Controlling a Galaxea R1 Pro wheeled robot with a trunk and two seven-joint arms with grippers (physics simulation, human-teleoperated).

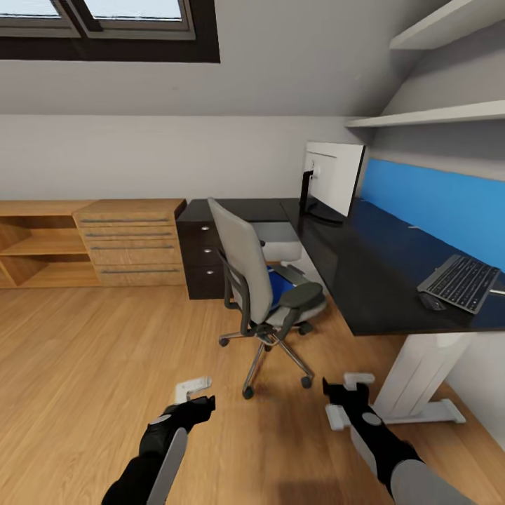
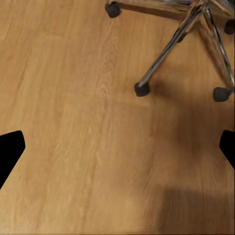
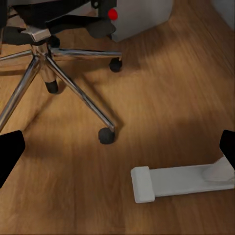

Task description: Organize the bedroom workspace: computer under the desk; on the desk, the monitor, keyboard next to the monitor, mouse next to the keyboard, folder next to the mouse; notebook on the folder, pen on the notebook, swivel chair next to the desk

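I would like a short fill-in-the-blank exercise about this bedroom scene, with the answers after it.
1. The blue folder lies on the seat of the ____.
2. The keyboard lies on the desk, and the mouse lies on the desk ____ it.
3. The monitor stands on the ____.
4. The chair stands on a floor made of ____.

Missing words: chair; beside; desk; wood

We see only a blue sliver of the folder [image 1: 280, 286] behind the swivel chair [image 1: 247, 270] back; the computer [image 3: 142, 14] beyond the chair's base is cut off by the frame.
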